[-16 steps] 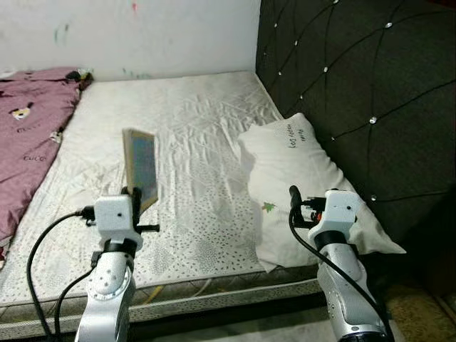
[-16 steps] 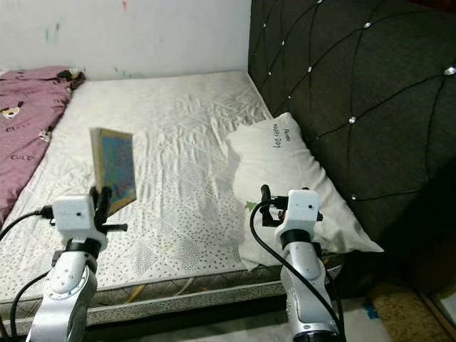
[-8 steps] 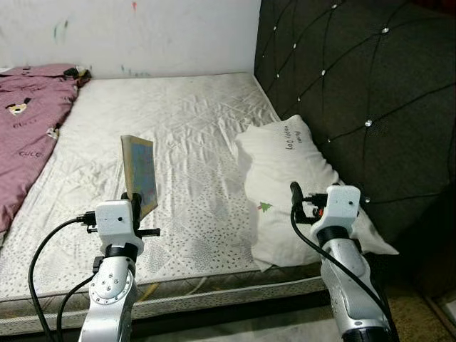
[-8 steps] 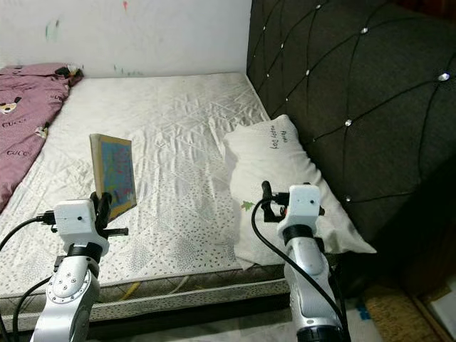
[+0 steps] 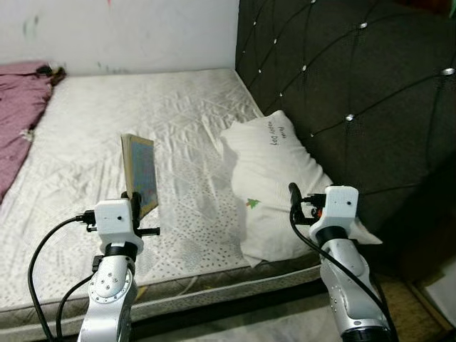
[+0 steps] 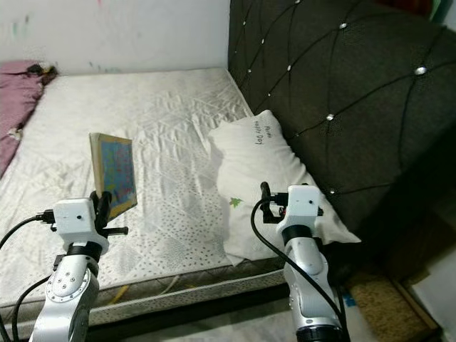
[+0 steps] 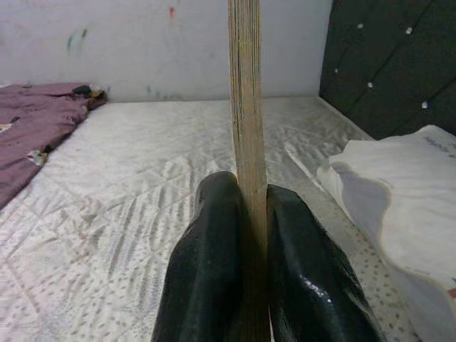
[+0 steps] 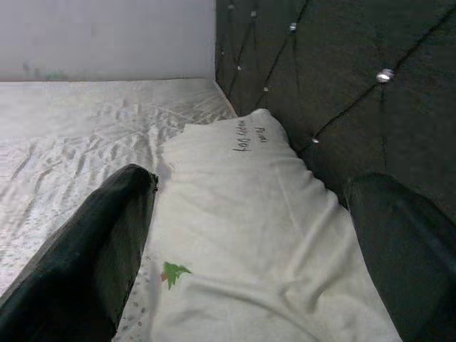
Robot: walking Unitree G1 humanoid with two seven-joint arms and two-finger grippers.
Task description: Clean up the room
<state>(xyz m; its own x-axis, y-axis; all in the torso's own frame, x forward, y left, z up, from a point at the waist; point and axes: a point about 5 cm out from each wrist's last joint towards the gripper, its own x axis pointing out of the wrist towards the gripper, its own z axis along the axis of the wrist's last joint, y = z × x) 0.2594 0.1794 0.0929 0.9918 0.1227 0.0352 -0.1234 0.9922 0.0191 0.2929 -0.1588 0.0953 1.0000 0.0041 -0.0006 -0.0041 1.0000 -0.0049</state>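
White mattress [image 5: 171, 107], dark padded headboard [image 5: 342, 71]

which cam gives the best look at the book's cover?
Right eye view: the book stands upright in the left claw, colourful cover facing the camera. Left eye view shows the cover more obliquely. Left wrist view sees just its page edge between the shut fingers.
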